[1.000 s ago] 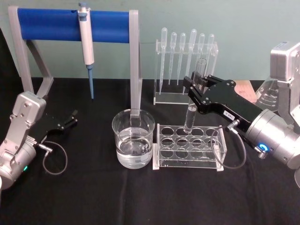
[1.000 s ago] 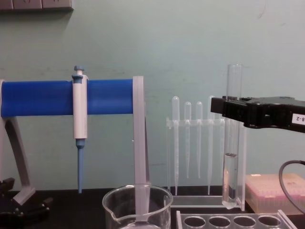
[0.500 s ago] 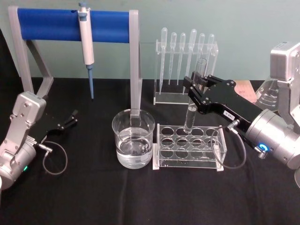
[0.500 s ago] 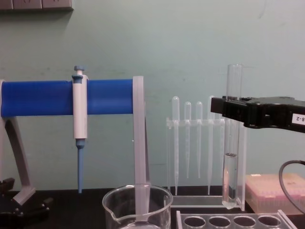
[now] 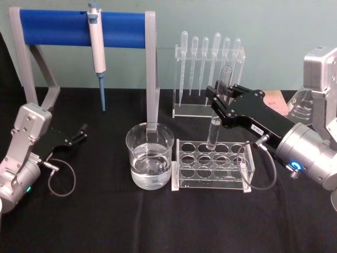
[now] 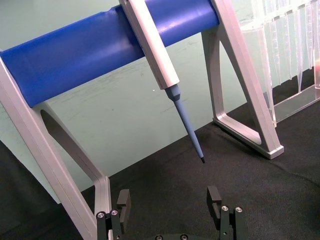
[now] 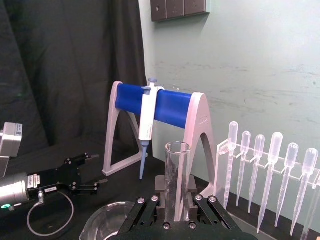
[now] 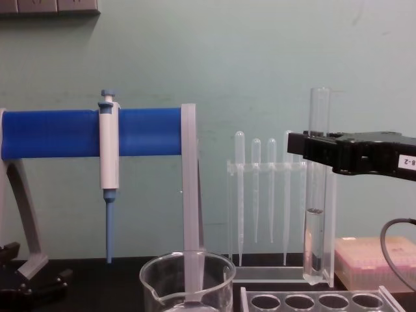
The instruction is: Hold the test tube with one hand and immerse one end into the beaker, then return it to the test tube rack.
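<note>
The test tube [image 5: 214, 132] hangs upright over the back row of the clear rack [image 5: 213, 164], with my right gripper [image 5: 220, 99] shut on its upper part. In the chest view the test tube [image 8: 316, 221] holds some liquid in its lower part, and its round bottom is a little above the rack top. Its open rim [image 7: 177, 147] rises between the right fingers [image 7: 161, 187]. The beaker [image 5: 149, 157], partly filled with water, stands just left of the rack, apart from the tube. My left gripper [image 5: 80, 133] rests open at the far left.
A blue-and-white pipettor [image 5: 97, 45] hangs from the blue-barred stand [image 5: 79, 27] behind the beaker. A clear holder of plastic pipettes [image 5: 208, 79] stands behind the rack. A glass flask [image 5: 304, 105] and a pink box [image 8: 374, 260] sit at the right.
</note>
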